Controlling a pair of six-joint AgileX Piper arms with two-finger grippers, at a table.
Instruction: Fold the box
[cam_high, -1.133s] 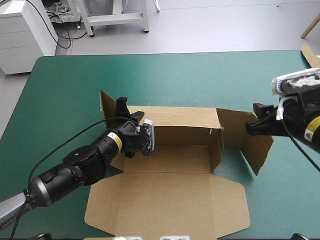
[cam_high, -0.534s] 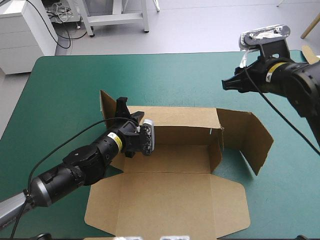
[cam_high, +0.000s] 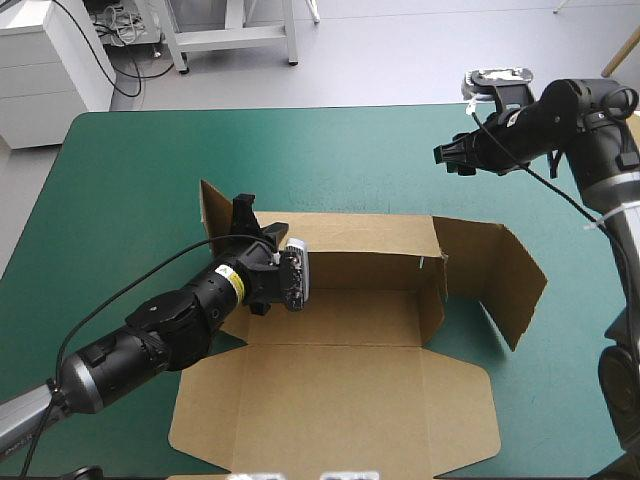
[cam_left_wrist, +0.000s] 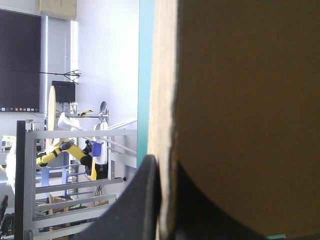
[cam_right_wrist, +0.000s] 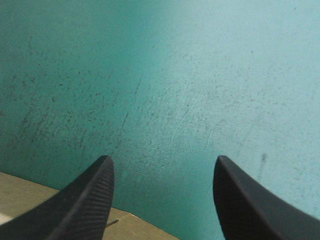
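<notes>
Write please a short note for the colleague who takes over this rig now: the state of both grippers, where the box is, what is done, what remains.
Left gripper: shut on the box, holding its left wall up.
Right gripper: open, empty, raised over the bare teal-green cover beyond the box's far right corner.
Box: mid-table, far wall raised, lid flat toward the near edge.
Done: far and left walls up.
Left: the right wall stands splayed outward, not tucked; probably fold it in next.

Faintly scratched teal-green table cover (cam_high: 300, 150)
</notes>
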